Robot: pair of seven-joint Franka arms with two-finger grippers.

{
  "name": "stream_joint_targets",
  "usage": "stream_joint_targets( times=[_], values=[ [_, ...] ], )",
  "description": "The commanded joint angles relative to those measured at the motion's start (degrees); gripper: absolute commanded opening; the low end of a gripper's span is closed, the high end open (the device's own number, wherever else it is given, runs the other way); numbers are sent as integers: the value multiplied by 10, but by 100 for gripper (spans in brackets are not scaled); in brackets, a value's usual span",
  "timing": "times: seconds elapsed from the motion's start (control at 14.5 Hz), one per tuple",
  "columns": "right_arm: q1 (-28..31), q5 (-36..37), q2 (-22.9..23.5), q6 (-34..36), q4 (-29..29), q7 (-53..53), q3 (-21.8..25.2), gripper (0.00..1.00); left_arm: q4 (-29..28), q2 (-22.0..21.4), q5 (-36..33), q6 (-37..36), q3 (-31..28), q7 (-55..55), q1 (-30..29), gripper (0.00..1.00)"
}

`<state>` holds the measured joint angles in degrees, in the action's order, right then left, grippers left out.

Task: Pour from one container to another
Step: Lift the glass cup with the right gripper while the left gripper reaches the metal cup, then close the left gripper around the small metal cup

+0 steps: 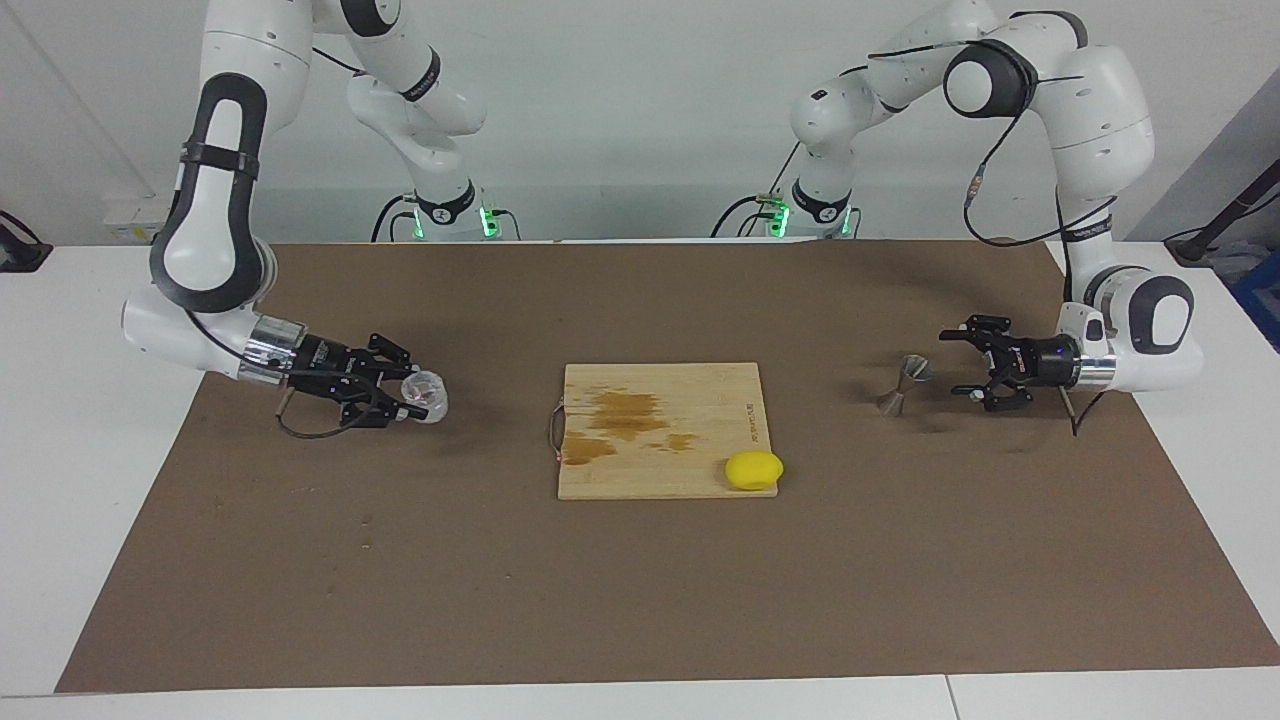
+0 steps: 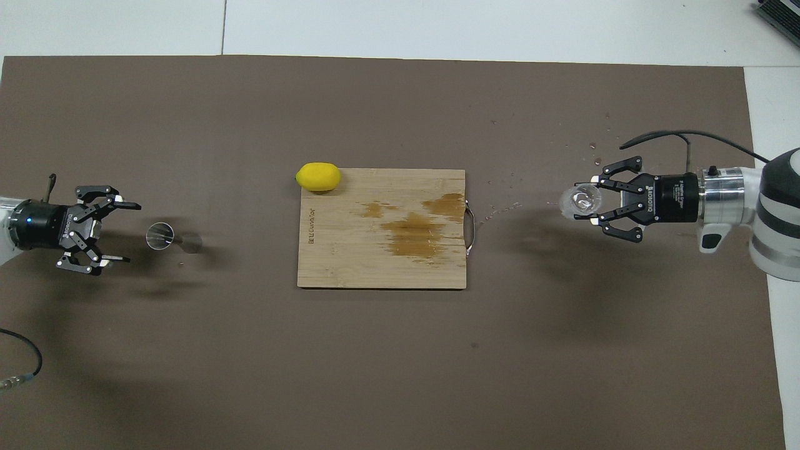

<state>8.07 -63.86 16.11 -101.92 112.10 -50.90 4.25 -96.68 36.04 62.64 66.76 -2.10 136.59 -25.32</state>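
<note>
While held: cup (image 1: 424,394) (in right claw (image 1: 404,400))

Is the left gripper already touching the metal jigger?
Apart. In the overhead view, bare mat shows between the open left gripper and the jigger; the facing view shows the same gap.

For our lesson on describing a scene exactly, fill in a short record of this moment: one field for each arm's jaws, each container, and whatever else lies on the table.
right gripper: jaws shut on the glass cup, held up over the mat
left gripper: jaws open, beside the jigger, not touching it
jigger: standing on the mat, toward the left arm's end
cutting board: mid-table, stained
lemon: on the board's corner farthest from the robots
pour: not yet begun
</note>
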Motion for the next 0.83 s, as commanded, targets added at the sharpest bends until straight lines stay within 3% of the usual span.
stream_joint_targets(
  times=[0.0, 0.21, 0.76],
  values=[
    [-20, -23, -23, -23, 27, -10, 0, 0, -38, -9, 18, 14, -4, 45, 15, 100],
    [-34, -24, -29, -25, 28, -24, 0, 0, -72, -16, 21, 32, -4, 101, 18, 100],
    [-59, -24, -47, -49, 25, -60, 0, 0, -106, -28, 34, 28, -1, 104, 19, 100]
  ],
)
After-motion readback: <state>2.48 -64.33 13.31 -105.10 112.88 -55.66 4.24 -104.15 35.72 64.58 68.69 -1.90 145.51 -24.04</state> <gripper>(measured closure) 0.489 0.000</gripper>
